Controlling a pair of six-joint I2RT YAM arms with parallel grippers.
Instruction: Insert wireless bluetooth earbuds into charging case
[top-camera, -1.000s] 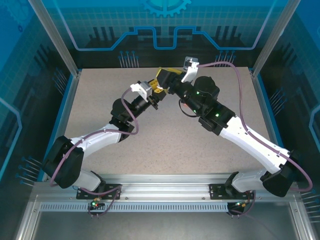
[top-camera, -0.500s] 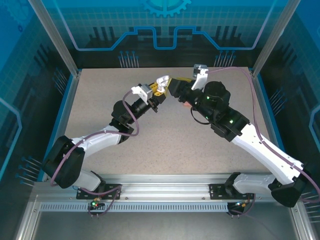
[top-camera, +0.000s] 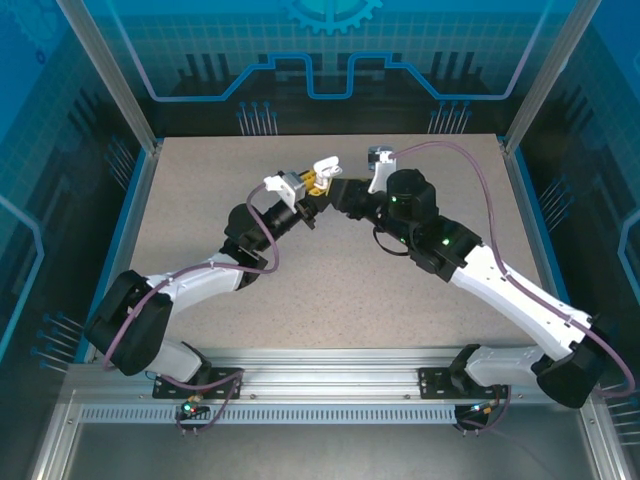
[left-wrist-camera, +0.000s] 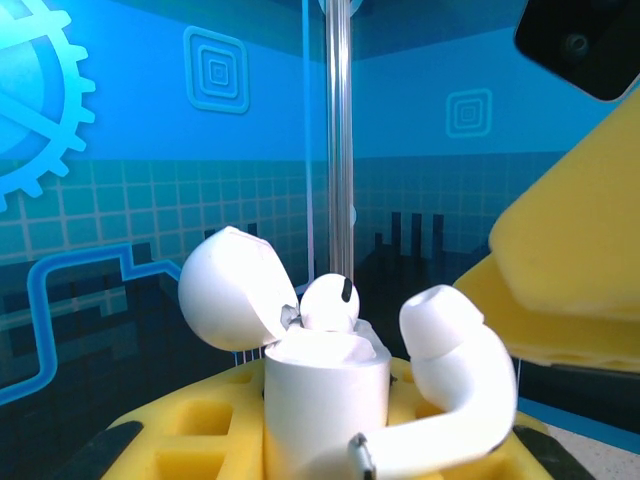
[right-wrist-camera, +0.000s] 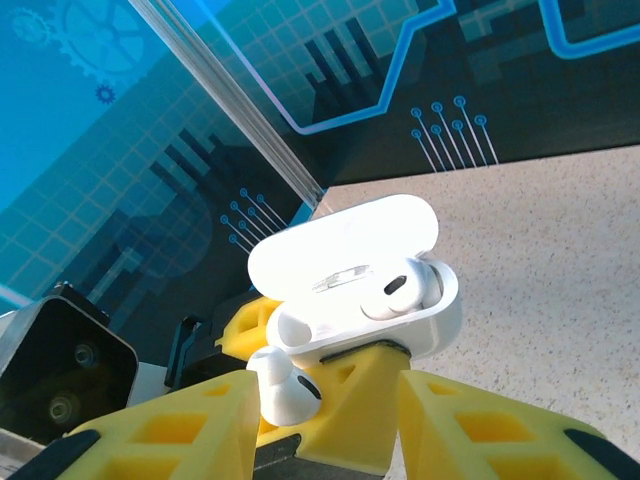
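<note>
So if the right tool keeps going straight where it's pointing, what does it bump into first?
Probably the open white charging case held by the left tool. The right tool points right at it, carrying a white earbud. Depth is hard to judge.

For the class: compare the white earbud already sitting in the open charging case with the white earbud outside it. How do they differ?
The seated earbud sits in the charging case, only its top showing; the loose earbud is outside, below the case, against a yellow end-effector finger, body and stem exposed. Both are white and glossy.

No readable text, labels or numbers anywhere.
</note>
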